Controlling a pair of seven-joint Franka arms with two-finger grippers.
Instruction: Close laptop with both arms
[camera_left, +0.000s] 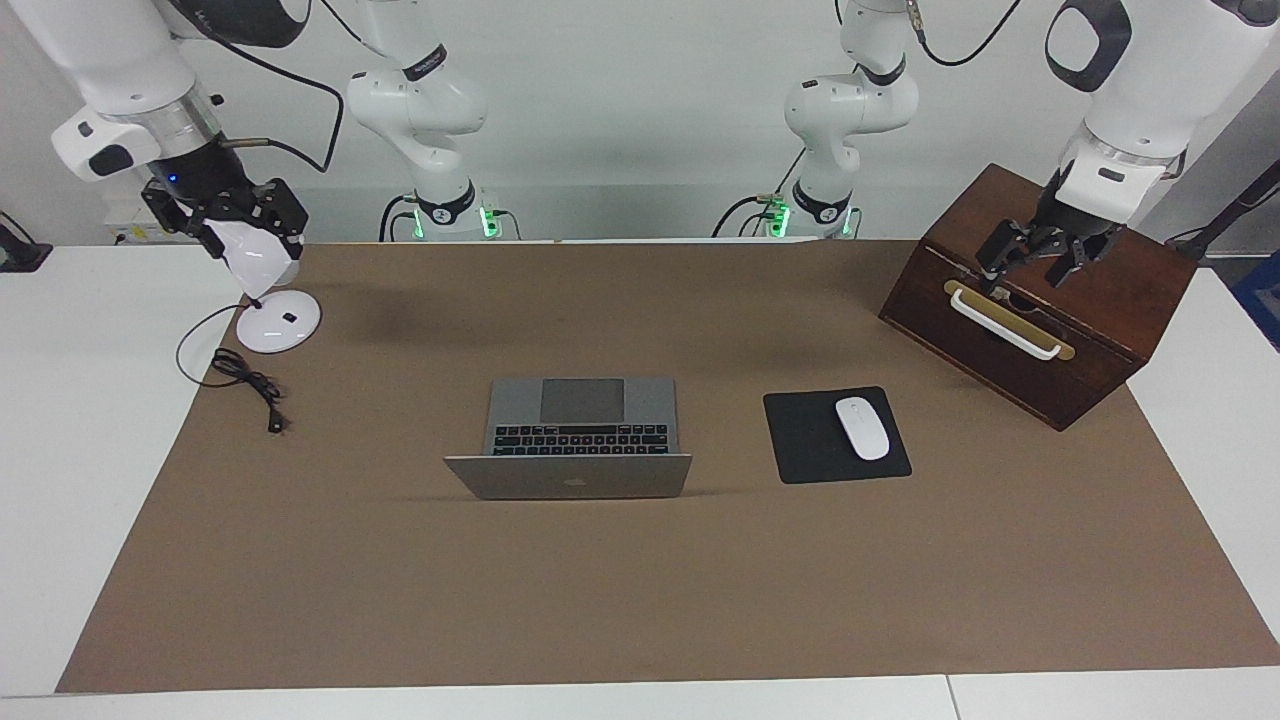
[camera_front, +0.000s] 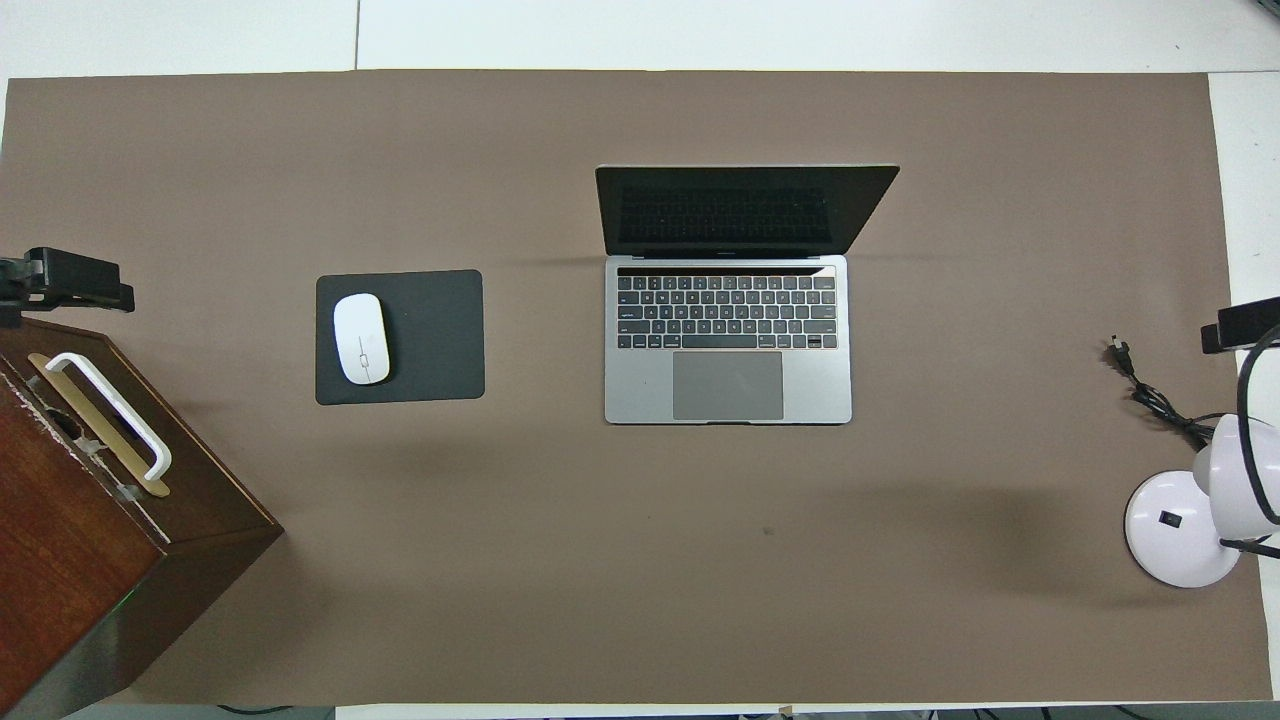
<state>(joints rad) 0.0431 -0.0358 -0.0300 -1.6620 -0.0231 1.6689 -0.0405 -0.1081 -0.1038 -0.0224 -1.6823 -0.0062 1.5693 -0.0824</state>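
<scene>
The silver-grey laptop (camera_left: 582, 415) lies open in the middle of the brown mat, its keyboard and dark screen turned toward the robots and its lid tilted back; it also shows in the overhead view (camera_front: 728, 340). My left gripper (camera_left: 1035, 262) hangs open and empty over the wooden box at the left arm's end of the table, well away from the laptop, and it shows in the overhead view (camera_front: 65, 282) too. My right gripper (camera_left: 228, 222) hangs over the white lamp at the right arm's end, also well away from the laptop.
A black mouse pad (camera_left: 800, 440) with a white mouse (camera_left: 862, 428) lies beside the laptop toward the left arm's end. A brown wooden box (camera_left: 1110, 300) with a white handle stands at that end. A white desk lamp (camera_left: 278, 322) and its black cable (camera_left: 245, 380) sit at the right arm's end.
</scene>
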